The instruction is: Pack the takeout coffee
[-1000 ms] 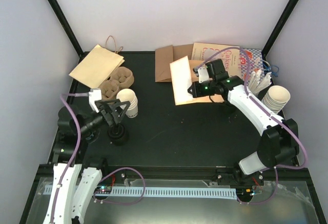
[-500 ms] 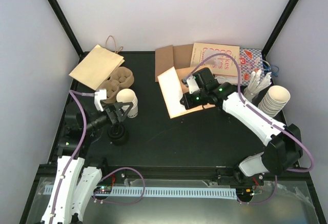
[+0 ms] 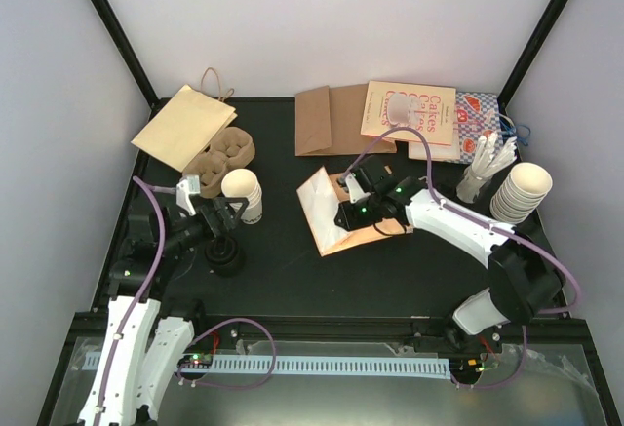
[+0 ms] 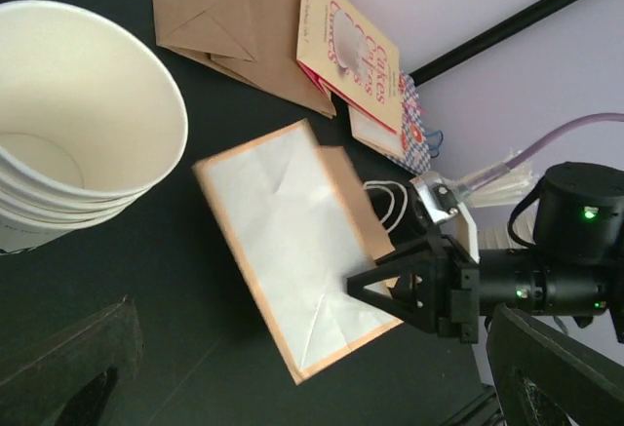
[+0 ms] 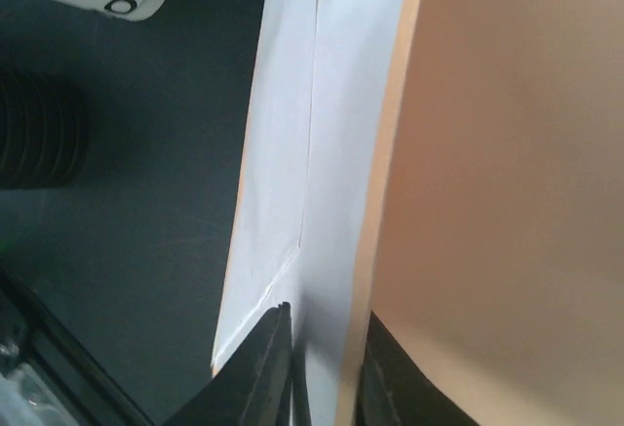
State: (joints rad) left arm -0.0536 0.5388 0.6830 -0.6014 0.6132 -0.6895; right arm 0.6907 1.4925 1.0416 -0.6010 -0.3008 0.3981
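A lidless white cup [image 3: 244,195], nested on others, stands at the left of the worktop [image 3: 292,275], near the brown pulp tray [image 3: 219,153]. A short stack of black lids [image 3: 226,255] sits apart from it, just nearer the arms. The left gripper [image 3: 229,217] hovers beside the cup, its fingers spread wide and empty. Mid-worktop, the right gripper [image 3: 341,217] straddles an edge of the tilted tan paper bag [image 3: 320,207]; whether its fingers [image 5: 258,372] pinch it, I cannot tell.
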